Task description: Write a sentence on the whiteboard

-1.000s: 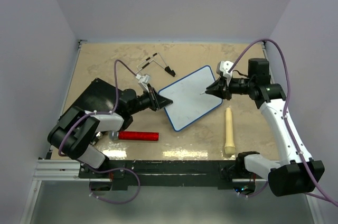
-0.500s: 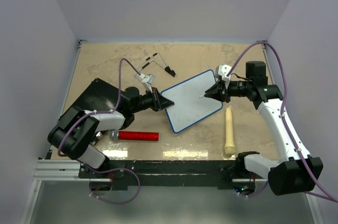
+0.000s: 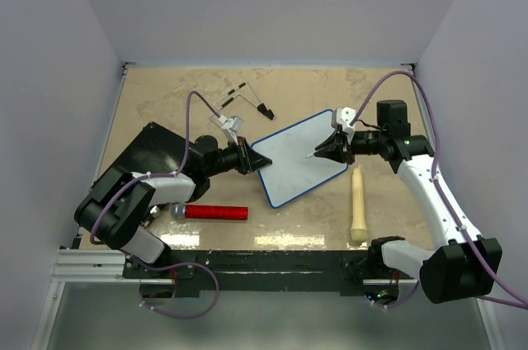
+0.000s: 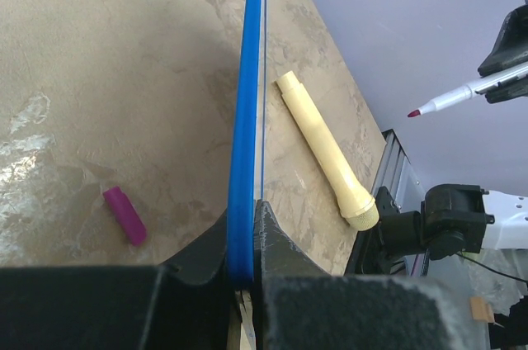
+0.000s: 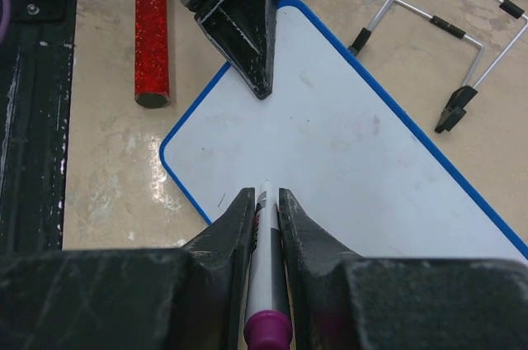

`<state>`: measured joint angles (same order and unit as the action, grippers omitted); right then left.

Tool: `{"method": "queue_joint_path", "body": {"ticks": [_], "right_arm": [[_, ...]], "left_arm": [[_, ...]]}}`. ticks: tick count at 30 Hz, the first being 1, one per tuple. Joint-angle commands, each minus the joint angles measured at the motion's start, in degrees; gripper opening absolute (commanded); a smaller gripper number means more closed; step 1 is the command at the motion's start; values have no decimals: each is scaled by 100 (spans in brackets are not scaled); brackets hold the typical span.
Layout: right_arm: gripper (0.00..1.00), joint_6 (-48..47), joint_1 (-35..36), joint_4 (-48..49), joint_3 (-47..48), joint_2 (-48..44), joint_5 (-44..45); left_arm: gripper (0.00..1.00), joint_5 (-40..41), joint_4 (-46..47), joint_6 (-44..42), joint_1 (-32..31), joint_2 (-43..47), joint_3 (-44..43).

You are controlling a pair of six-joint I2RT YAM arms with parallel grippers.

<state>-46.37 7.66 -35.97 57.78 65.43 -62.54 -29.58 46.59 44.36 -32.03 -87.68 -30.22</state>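
The whiteboard point(image 3: 299, 160), white with a blue rim, lies at an angle at mid-table. My left gripper point(image 3: 250, 156) is shut on its left corner. In the left wrist view the blue edge point(image 4: 247, 111) stands clamped between the jaws of that gripper point(image 4: 245, 219). My right gripper point(image 3: 328, 148) is shut on a marker point(image 5: 264, 267) with a purple end, its tip over the board's right part point(image 5: 355, 144). The marker also shows in the left wrist view point(image 4: 470, 92), held clear of the board. No sentence shows; the face has only faint smudges.
A black slab point(image 3: 153, 145) lies at the left. A red glitter microphone point(image 3: 214, 212) lies near the front, a cream microphone point(image 3: 357, 205) right of the board. A wire stand point(image 3: 243, 100) lies behind. A purple cap point(image 4: 124, 215) lies on the table.
My right gripper has moved left and a little nearer with the marker, over the board's right part. The left gripper shifted the board slightly to the right.
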Motion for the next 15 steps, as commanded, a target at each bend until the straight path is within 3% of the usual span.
{"method": "queue_joint_path", "body": {"ticks": [1, 15], "right_arm": [[0, -13, 201, 424, -65, -13, -56], [0, 23, 254, 450, -83, 5, 102]], "left_arm": [[0, -65, 79, -156, -40, 93, -213], [0, 137, -62, -217, -93, 348, -20]]}}
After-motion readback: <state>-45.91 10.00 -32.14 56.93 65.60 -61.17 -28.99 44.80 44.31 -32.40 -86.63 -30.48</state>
